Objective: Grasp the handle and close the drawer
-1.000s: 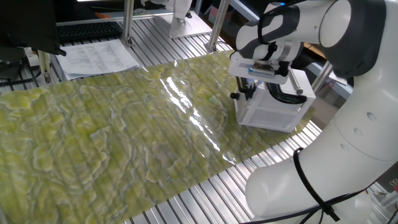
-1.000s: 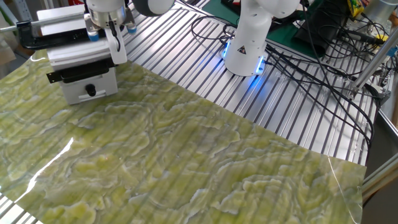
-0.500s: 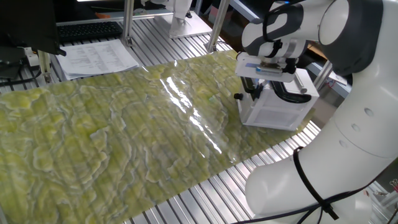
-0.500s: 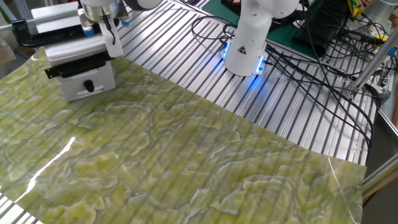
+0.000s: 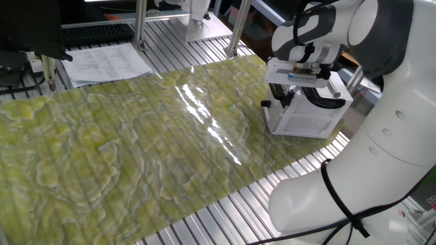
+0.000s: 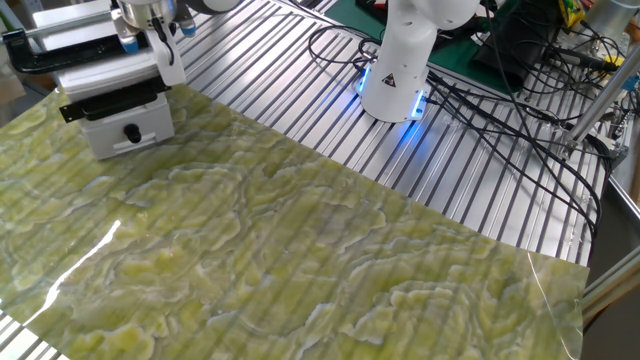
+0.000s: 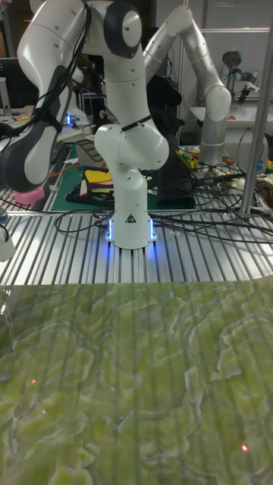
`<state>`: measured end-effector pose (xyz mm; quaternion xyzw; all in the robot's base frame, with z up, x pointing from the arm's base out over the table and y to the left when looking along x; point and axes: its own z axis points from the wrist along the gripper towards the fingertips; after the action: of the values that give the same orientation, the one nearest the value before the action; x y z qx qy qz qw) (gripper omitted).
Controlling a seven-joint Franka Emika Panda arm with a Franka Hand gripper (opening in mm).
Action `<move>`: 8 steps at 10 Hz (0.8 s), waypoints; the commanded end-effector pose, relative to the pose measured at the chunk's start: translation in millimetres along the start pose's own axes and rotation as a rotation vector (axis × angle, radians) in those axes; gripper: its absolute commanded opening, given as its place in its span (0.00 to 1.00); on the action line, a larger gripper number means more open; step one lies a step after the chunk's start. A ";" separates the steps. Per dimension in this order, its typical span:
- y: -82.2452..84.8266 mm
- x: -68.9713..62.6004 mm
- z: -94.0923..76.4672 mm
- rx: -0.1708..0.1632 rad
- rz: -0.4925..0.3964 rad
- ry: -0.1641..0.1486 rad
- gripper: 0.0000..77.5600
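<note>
On the far edge of the green marbled mat (image 5: 136,150) covering the table (image 5: 225,218) sits the small white cabinet (image 5: 306,119), and the drawer (image 6: 105,95) at its top looks nearly or fully pushed in. The tool (image 6: 150,45) is down at the drawer's front where the handle (image 5: 278,102) would sit, fingers narrowly set, though whether they clamp the handle I cannot tell. Judging by this, the closing push is in its last stage; next comes confirming the front sits flush, then letting go.
</note>
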<state>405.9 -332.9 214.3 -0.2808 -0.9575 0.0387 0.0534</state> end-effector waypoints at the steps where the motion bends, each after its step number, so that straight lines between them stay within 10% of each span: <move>1: -16.7 -1.3 15.2 0.004 -0.016 -0.002 0.02; 8: -16.4 -1.3 14.9 0.000 0.031 -0.012 0.02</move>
<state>407.3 -335.3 213.2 -0.2728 -0.9601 0.0396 0.0462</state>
